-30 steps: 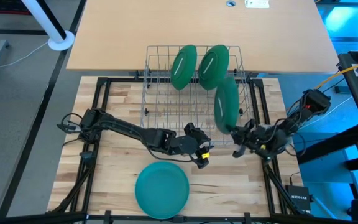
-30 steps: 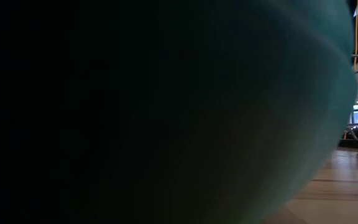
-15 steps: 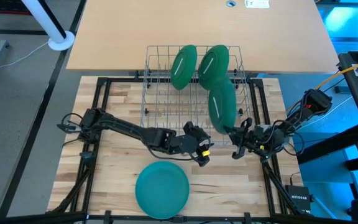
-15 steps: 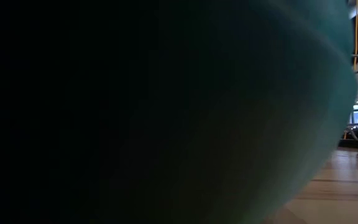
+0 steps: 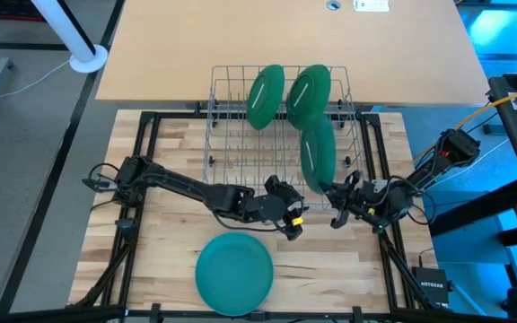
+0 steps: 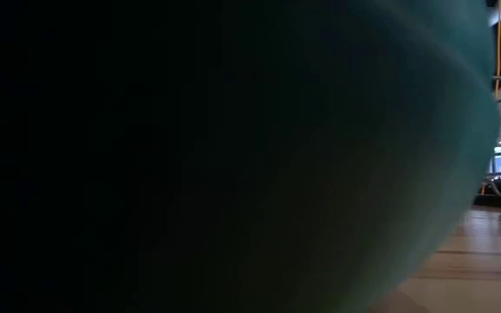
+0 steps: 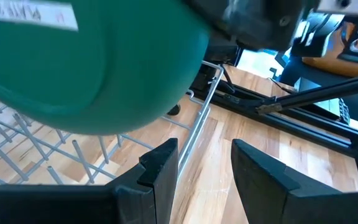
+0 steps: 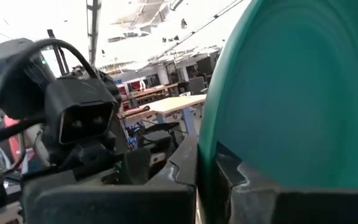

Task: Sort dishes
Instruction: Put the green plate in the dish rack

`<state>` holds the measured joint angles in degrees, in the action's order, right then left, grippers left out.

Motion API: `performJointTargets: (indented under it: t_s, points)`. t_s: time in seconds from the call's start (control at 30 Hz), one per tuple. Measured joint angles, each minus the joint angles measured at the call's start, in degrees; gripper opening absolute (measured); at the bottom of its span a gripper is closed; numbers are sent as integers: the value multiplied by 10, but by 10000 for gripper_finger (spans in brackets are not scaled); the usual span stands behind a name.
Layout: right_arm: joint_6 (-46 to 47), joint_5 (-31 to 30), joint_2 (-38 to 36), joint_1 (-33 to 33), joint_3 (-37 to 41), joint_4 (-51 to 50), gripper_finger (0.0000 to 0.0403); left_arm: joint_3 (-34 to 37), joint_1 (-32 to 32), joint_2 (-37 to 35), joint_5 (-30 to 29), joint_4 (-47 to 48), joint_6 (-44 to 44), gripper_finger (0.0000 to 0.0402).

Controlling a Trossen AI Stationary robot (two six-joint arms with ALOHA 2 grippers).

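My right fingers (image 5: 337,199) pinch a green plate (image 5: 318,153) on edge over the wire rack's (image 5: 232,148) four-o'clock corner; I should lower it squarely between tines. Left fingers (image 5: 292,220) spread, empty.

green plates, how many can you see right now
4. Two plates stand on edge at the far end of the wire rack: one and another. A third is held upright over the rack by the right gripper. The fourth lies flat on the table. Others may be hidden.
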<state>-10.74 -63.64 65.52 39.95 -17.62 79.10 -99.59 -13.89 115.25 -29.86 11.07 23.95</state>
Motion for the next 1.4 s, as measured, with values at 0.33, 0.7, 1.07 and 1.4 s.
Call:
performJointTargets:
  t_s: [0.33,0.7,1.07,1.4]
  points:
    - [149,2,0,-30,71,5,11,0,0,0,0,0,1,140]
    - [154,-23,0,-33,79,-18,60,0,0,0,0,0,-1,140]
    - [144,-10,0,-32,79,-31,99,0,1,0,0,0,-1,140]
    - [90,35,-1,-32,79,-44,100,0,1,0,0,1,-1,140]
